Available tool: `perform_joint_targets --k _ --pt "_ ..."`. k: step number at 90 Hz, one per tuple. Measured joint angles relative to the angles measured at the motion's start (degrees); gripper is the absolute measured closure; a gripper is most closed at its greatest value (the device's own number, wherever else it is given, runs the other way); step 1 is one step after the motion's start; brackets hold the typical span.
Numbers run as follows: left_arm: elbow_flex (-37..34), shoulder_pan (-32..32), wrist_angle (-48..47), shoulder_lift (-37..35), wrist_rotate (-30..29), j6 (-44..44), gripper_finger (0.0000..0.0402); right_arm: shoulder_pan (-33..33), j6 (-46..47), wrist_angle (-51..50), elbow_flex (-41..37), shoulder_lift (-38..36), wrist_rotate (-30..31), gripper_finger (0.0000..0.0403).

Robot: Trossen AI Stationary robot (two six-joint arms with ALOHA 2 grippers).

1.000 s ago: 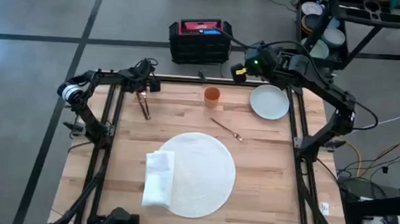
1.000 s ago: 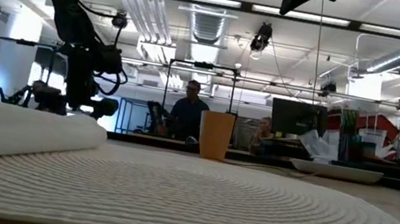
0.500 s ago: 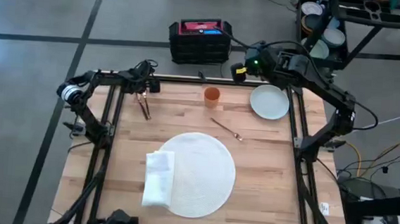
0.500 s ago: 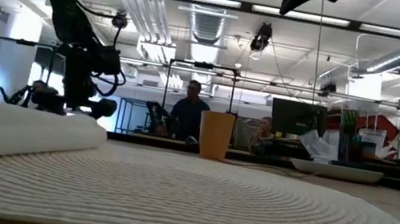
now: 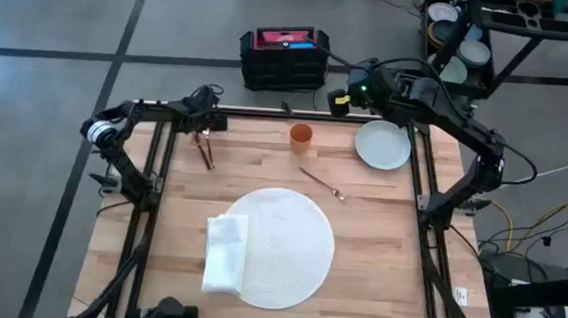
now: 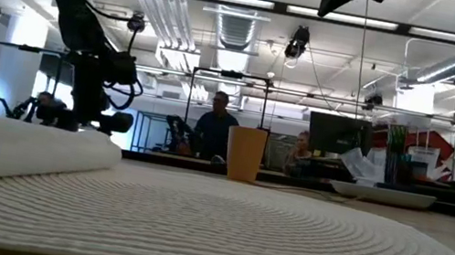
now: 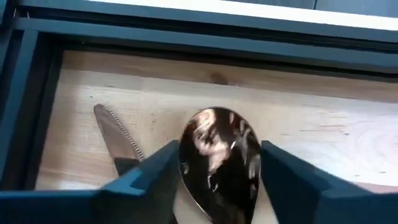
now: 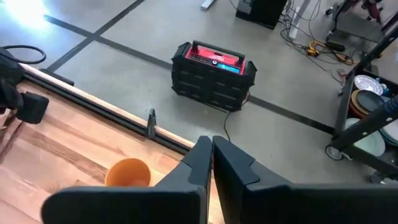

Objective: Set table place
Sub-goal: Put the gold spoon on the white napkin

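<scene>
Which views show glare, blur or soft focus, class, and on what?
Left wrist view: the spoon bowl between the left end effector fingers carries smeared bright reflections; the knife beside it looks soft. Low view: the near edge of the white mat and the napkin are soft; ceiling lights glare. High view: even light, faint shadows.

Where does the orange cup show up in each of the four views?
High view: orange cup on the table's far edge, centre.
Low view: upright beyond the white mat, centre.
Left wrist view: not in it.
Right wrist view: beside the right gripper's closed fingers.
Shared landmark: the pale green plate, right of the cup.
</scene>
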Motion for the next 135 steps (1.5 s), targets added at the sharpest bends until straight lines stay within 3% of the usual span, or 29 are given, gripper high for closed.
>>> perform_joint_targets --k 16,21,46,61,99,116,135 --pt "0.0 0.0 1.0 0.0 2.2 0.5 0.0372 0.0 0.0 0.2 0.0 0.0 0.0 0.0403" --pt "0.0 -0.1 1.8 0.0 2.7 0.6 0.0391 0.0 0.0 0.2 0.0 0.0 0.0 0.0403" --pt "0.0 0.0 2.1 0.0 3.3 1.1 0.04 0.0 0.0 0.2 0.0 0.0 0.0 0.0403" --pt "0.0 -0.2 1.4 -0.6 8.3 1.6 0.0401 0.0 -0.2 0.2 0.0 0.0 0.0 0.0403" --pt "-0.1 -7.7 -5.7 -9.2 11.4 1.5 0.0401 0.0 -1.0 0.2 0.0 0.0 0.1 0.0403" --pt "-0.1 -15.3 -11.9 -17.0 13.5 -0.9 0.0401 0.0 -1.3 0.2 0.0 0.0 0.0 0.0403" --pt "-0.1 -30.6 -21.9 -28.2 12.2 -11.0 0.0402 0.0 -2.0 -0.5 0.0 0.0 0.0 0.0403"
